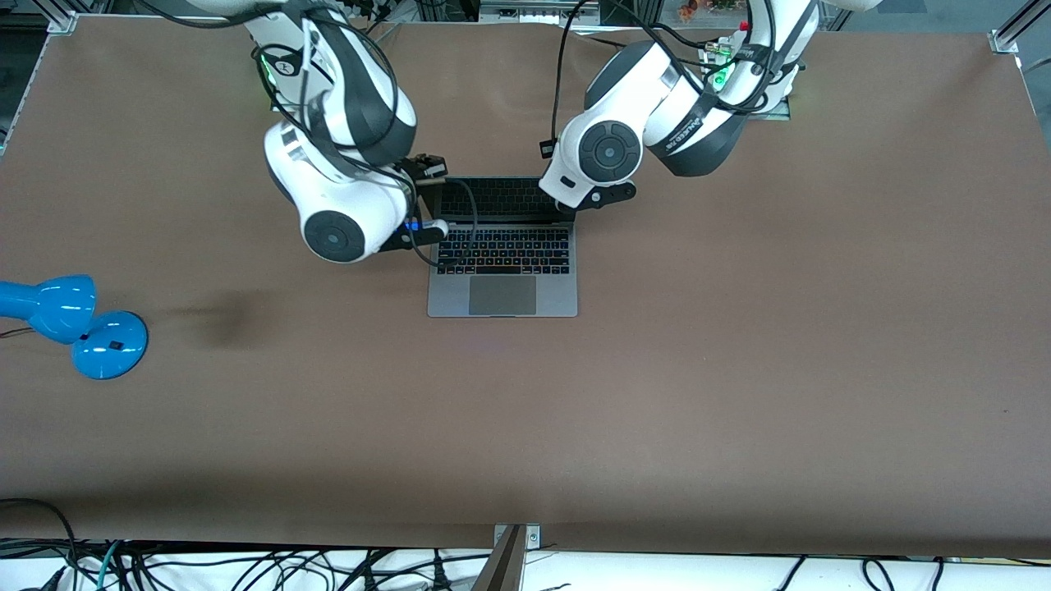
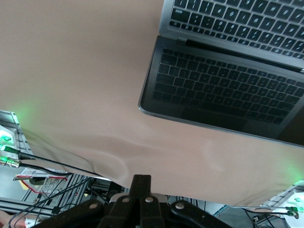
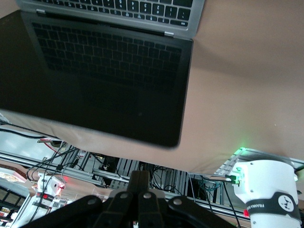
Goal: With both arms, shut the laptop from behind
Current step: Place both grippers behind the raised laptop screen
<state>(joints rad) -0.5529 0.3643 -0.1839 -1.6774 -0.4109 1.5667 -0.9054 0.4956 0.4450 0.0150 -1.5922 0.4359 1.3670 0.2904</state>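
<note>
The space-grey laptop (image 1: 502, 283) sits open on the brown table, keyboard toward the front camera and dark screen partly lowered. My right gripper (image 1: 426, 168) is shut and empty, at the lid's top corner toward the right arm's end. My left gripper (image 1: 609, 196) is shut and empty, beside the lid's other top corner. In the left wrist view the shut gripper (image 2: 141, 177) points past the screen (image 2: 223, 90), apart from it. In the right wrist view the shut gripper (image 3: 140, 173) sits just off the screen's (image 3: 104, 76) edge.
A blue desk lamp (image 1: 74, 324) lies near the table's edge toward the right arm's end. Cables (image 1: 246, 566) hang along the front edge. The brown cloth (image 1: 739, 369) covers the whole table.
</note>
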